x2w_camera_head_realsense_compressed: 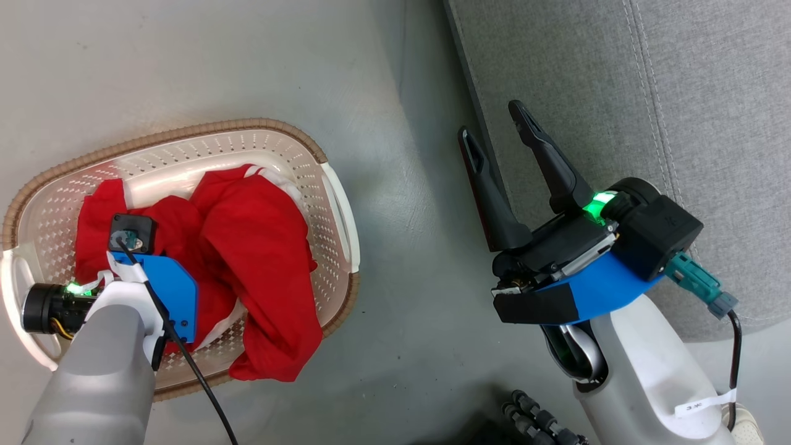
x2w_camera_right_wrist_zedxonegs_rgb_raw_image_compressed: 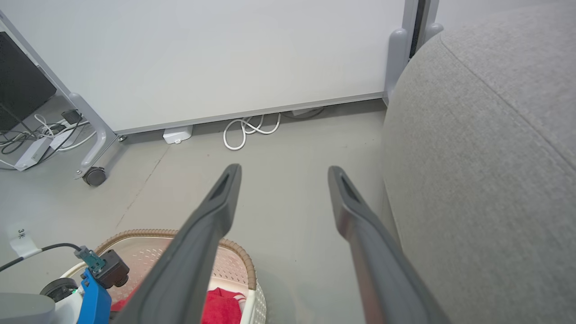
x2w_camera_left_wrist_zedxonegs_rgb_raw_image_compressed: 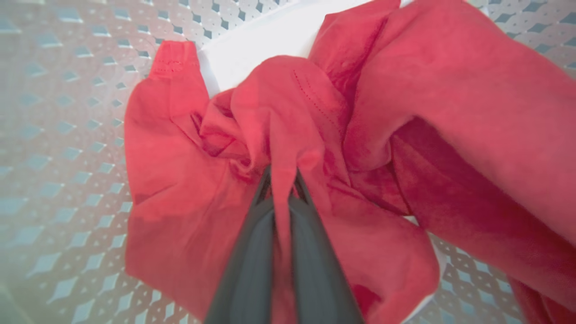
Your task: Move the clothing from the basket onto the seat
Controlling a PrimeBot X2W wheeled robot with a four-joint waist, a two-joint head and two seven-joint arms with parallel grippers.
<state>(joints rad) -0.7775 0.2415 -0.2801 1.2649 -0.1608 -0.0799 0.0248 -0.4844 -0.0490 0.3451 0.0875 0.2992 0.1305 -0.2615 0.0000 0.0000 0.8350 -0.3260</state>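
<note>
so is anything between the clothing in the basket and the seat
Only bare floor lies between the basket of clothing and the seat; the right arm's open jaws hang at the seat's edge, near that path.

Red clothing (x2w_camera_head_realsense_compressed: 259, 247) inside cream basket (x2w_camera_head_realsense_compressed: 247, 145)

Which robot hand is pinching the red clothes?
The left hand, inside the basket, shut on the clothing. The right hand is open and empty.
</note>
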